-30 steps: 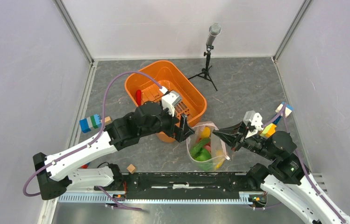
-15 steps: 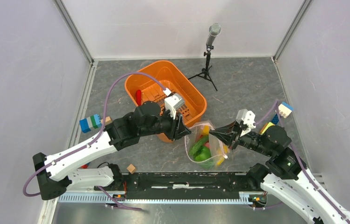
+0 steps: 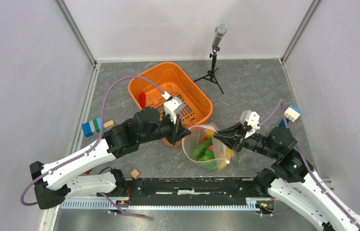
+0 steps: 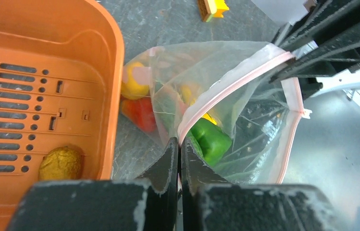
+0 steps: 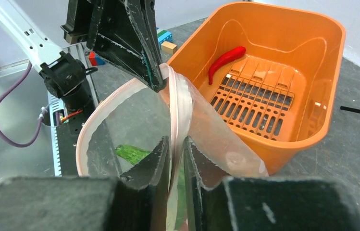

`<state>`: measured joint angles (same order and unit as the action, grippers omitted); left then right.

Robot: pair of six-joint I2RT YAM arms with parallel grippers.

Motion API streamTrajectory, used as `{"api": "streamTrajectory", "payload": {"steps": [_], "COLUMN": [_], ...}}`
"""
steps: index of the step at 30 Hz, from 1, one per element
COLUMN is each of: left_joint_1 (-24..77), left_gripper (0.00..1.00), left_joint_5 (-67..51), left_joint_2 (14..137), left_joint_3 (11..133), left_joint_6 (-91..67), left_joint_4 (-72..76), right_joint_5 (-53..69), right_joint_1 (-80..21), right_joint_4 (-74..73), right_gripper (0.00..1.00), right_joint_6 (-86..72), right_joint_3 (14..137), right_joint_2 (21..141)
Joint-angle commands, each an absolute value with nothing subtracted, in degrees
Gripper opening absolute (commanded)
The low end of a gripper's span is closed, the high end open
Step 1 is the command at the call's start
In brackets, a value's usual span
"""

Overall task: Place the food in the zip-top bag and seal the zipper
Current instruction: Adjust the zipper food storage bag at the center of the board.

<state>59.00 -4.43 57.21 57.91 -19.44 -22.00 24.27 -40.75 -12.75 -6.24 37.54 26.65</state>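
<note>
Overhead looks down; close wrist views share the bag [image 4: 259,120].

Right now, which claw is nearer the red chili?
Left. The left claw grips the bag beside the basket holding the chili; the right claw is opening at the bag's far side.

An orange slotted basket [image 3: 194,85] sits mid-desk [image 3: 250,82], which is grey and marbled. Behind it to the right, a microphone [image 3: 220,32] stands upright on a small black tripod. Blue and green building blocks [image 3: 92,127] lie near the left wall, with a tan block [image 3: 109,124] just beside them. A small wooden cube [image 3: 134,173] lies near the front rail. A white-and-blue block [image 3: 292,112] sits far right.
</note>
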Motion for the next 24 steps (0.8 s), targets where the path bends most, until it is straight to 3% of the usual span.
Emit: {"api": "streamTrajectory", "payload": {"steps": [1,3,5,11,16,24], "left_joint_1": [59.1,58.7,57.7,48.5,45.6,45.3], "left_gripper": [0.02,0.02,0.02,0.02,0.02,0.02], "left_joint_5": [3.0,5.4,7.4,1.7,-2.6,-1.4], "left_joint_2": [57.0,56.9,57.1,58.7,59.7,59.9], "left_joint_3": [58.0,58.6,59.8,61.3,61.5,61.8], "left_joint_6": [-22.9,-24.3,-25.8,-32.3,-34.8,-35.2], "left_joint_4": [-17.7,-17.8,-18.9,-20.7,-20.0,-21.0], "right_joint_5": [22.4,22.0,20.7,17.9,27.2,23.7], "right_joint_1": [-40.9,-40.9,-40.9,-40.8,-40.8,-40.9], "right_joint_4": [-7.6,-7.7,-7.3,-3.6,-1.0,-0.4], "right_gripper": [0.32,0.51,0.61,0.72,0.73,0.69], "right_joint_6": [-8.2,-8.9,-9.7,-9.6,-8.3,-8.3], "right_joint_3": [39.0,39.1,38.0,31.6,25.0,20.5], "right_joint_2": [27.3,27.4,26.2,18.3,14.3,17.9]}}
